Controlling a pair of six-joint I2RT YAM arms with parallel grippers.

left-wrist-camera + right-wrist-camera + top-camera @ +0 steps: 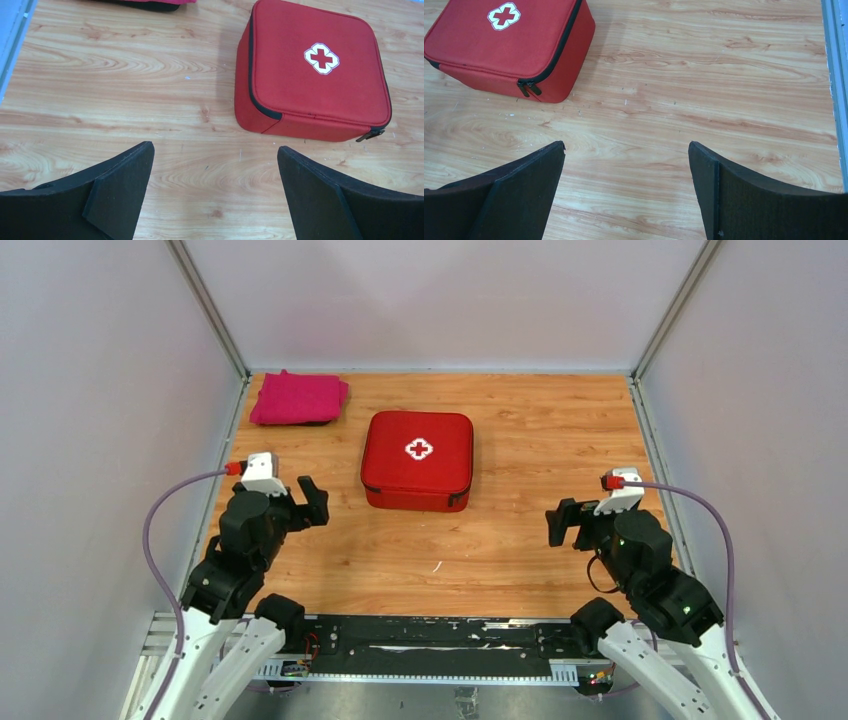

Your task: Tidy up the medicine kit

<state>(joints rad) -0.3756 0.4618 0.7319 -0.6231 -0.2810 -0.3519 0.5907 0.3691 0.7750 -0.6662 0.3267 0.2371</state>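
Though near medicine kit (417, 460), pink cloth (298, 398) apart, far left.

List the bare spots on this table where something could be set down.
Bare wood: right of the medicine kit up to the right wall; the near strip between kit and arm bases, flanked by the open left gripper and right gripper. Tightest: far left, between pink cloth and kit.

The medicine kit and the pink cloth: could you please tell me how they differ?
The medicine kit is a red, boxy, zipped case with a white cross; the pink cloth is soft, folded and unmarked. The kit is larger and taller than the cloth. The kit sits mid-table, the cloth in the far left corner. Both rest on the wooden table.
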